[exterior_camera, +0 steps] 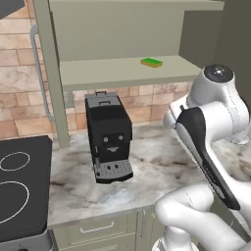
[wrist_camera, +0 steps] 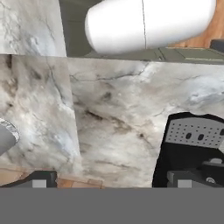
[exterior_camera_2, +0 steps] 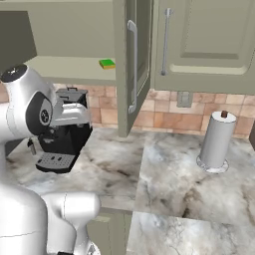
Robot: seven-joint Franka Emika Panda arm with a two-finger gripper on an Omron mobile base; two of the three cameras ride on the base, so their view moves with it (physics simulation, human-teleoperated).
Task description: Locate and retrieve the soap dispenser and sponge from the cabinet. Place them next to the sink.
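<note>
Sponge: the sponge (exterior_camera: 151,62) lay flat on the shelf of the open cabinet (exterior_camera: 122,73), toward its right end, well above my hand.
Hand: my gripper (wrist_camera: 109,181) pointed down at the marble counter (wrist_camera: 113,118), its 2 fingertips (wrist_camera: 40,180) spread wide apart, holding nothing.
Coffee machine: it (exterior_camera: 108,137) stood on the counter under the shelf, beside my hand.
Door: the cabinet door (exterior_camera_2: 130,64) stood swung open.
</note>
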